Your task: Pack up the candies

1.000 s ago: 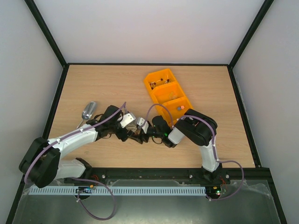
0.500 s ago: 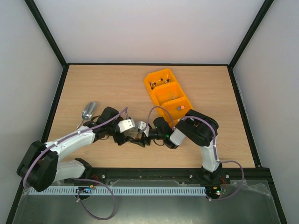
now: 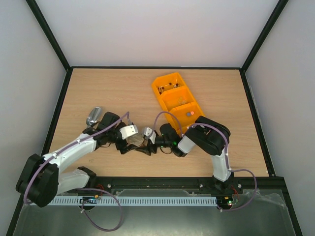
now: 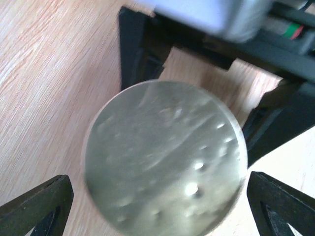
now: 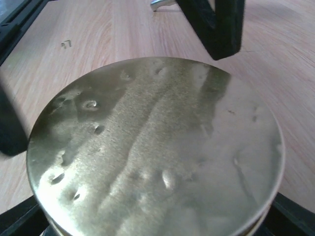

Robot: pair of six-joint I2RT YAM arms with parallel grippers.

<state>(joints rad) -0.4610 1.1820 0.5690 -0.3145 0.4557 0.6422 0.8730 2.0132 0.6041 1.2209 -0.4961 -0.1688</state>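
Here's the bench, with the orange tray toward its far right. Both arms meet up front. The left claw is released, fingers clear either side of the gold lid. The right claw is grasping the jar beneath that lid. The candies lie in the tray's compartments, well apart from both claws.
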